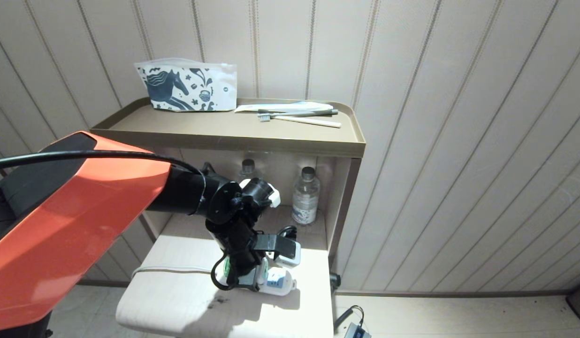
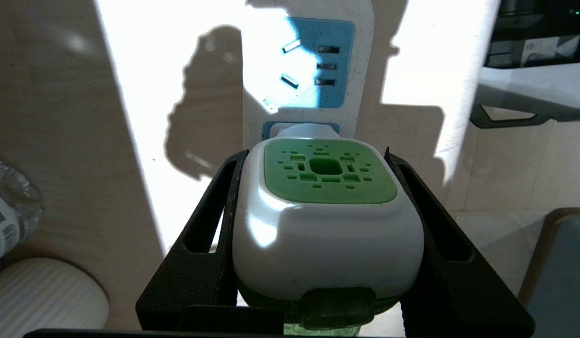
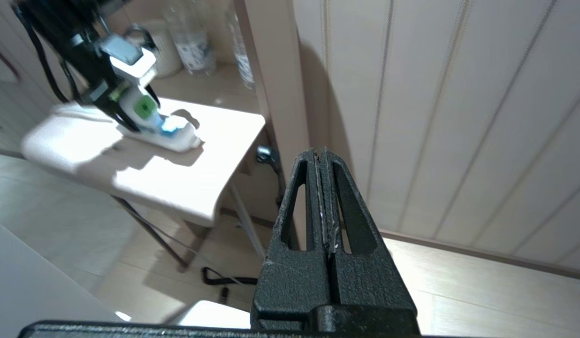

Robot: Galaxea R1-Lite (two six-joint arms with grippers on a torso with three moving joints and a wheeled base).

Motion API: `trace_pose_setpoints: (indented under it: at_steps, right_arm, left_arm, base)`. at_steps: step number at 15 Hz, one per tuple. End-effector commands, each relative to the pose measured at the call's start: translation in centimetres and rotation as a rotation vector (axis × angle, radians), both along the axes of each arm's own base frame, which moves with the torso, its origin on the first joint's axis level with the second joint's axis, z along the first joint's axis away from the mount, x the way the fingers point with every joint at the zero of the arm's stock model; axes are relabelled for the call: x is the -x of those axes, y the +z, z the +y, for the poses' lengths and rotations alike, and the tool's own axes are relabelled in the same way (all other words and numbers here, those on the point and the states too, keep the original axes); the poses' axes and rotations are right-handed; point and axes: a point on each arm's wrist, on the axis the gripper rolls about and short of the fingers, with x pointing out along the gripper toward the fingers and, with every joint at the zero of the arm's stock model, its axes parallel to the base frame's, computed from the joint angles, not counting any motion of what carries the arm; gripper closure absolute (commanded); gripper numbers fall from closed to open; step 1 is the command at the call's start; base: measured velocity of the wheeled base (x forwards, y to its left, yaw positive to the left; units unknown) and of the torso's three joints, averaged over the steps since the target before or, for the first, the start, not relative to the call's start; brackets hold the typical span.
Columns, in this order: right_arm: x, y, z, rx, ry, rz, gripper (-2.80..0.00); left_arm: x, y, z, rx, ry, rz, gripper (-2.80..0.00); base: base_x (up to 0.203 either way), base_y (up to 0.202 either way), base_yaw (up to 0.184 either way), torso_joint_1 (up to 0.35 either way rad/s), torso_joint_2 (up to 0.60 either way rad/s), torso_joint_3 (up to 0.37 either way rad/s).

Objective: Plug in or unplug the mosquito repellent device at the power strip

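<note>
The left gripper (image 2: 325, 225) pinched the mosquito repellent device (image 2: 325, 206), seated in the power strip (image 2: 309, 70) near the table's front edge; release or pulling remained. The right gripper (image 3: 324, 162), pressed together, hung beside the table.

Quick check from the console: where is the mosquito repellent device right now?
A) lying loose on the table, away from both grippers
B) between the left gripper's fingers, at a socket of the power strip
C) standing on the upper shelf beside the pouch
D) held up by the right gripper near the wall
B: the left gripper clamps the mosquito repellent device on both sides, right at a blue socket of the power strip; the right gripper is shut and empty, off to the side.
</note>
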Motion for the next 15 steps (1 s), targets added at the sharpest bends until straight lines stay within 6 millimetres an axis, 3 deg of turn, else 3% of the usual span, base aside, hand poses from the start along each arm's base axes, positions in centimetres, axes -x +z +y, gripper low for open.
trace_pose_setpoints:
  at_steps: [1,5,9,12,15]
  right_arm:
    - [-2.7,1.9,0.0,-0.028,0.016,0.118,0.0]
    - [-11.8,3.6,1.0,-0.06,0.116,0.406,0.0]
    - [-20.0,1.9,4.8,-0.001,0.257,0.675,0.0]
    - [-24.5,-0.8,8.2,0.092,0.346,0.813,0.0]
    - [-27.1,-2.7,11.7,0.171,0.449,0.86,0.0]
  left_arm:
    - [0.5,0.6,0.3,0.004,-0.006,-0.003,0.0]
    - [0.9,0.7,0.6,0.019,-0.004,0.019,0.0]
    - [1.4,0.6,0.5,0.014,-0.011,0.03,0.0]
    - [1.5,0.4,0.3,0.021,-0.014,0.04,0.0]
    - [1.5,0.1,0.3,0.049,-0.007,0.061,0.0]
  base:
    - [0.0,0.0,0.0,0.0,0.0,0.0]
    - [0.0,0.0,0.0,0.0,0.0,0.0]
    - [0.0,0.0,0.0,0.0,0.0,0.0]
    - [0.0,0.0,0.0,0.0,0.0,0.0]
    - [0.0,0.0,0.0,0.0,0.0,0.0]
